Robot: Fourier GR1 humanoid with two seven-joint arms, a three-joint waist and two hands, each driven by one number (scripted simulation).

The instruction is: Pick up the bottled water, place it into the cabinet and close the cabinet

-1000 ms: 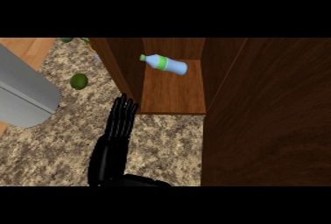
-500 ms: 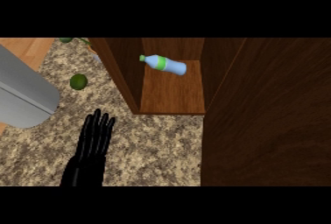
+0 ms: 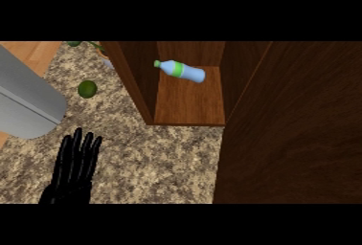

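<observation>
The bottled water [image 3: 182,71], pale blue with a green cap and green band, lies on its side at the back of the wooden cabinet's shelf [image 3: 189,103]. The cabinet door [image 3: 293,129] is a large dark wood panel filling the right of the head view, standing open. My left hand [image 3: 75,165] is open with straight fingers pointing up, low over the granite counter at the lower left, well away from the cabinet and the bottle. My right hand does not show.
A grey metal appliance [image 3: 25,103] takes up the left edge. A green lime-like fruit [image 3: 87,89] rests on the counter [image 3: 155,162] beside the cabinet's left wall. Some greenery [image 3: 84,44] shows at the top left.
My left hand has drawn back from the cabinet's left wall, moving left and down across the counter. The bottle has not moved, but the door has begun to swing closed.
</observation>
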